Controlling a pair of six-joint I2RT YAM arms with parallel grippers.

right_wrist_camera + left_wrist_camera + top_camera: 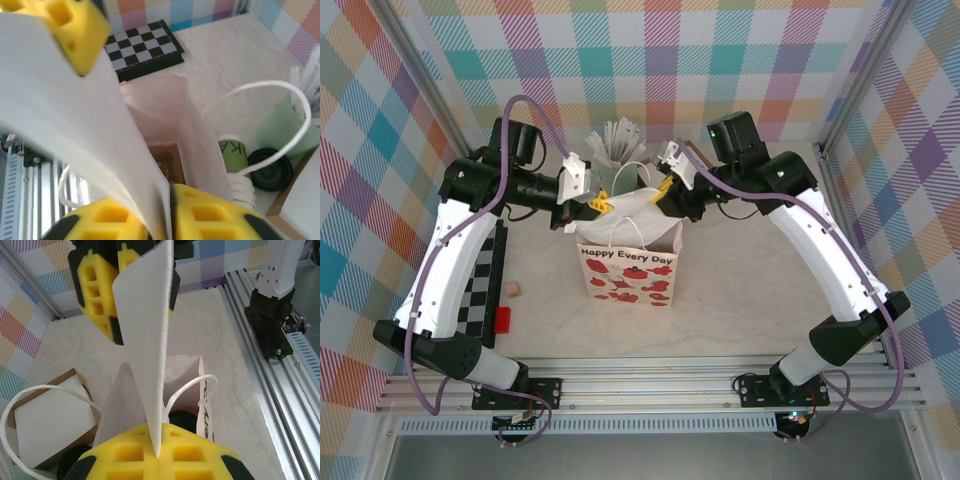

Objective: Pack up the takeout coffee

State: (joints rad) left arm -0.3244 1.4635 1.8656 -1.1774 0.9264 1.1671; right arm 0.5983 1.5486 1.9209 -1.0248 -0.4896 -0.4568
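Both hands hold a white sheet above the mouth of the paper bag (630,272), which stands upright on the desk (750,285) with its strawberry print facing the arm bases. The left hand (157,440) has its yellow pads pressed tight together with an edge of the white sheet pinched between them. The right hand (169,197) is still closing on the opposite edge of the sheet, so the paper is drawn taut from one hand across to the other. The takeout coffee (270,170) appears to be inside the bag. Its round black lid shows there, below the left hand. The cup body under the lid is hard to make out from this angle, so I would not swear to it. Looking down between the right hand's pads, the part of the bag's inside that shows is pinkish wall and a brownish floor. By that reading the sheet is gripped and ready but the packing itself is not yet done. The hands will have to lower the sheet into the bag.
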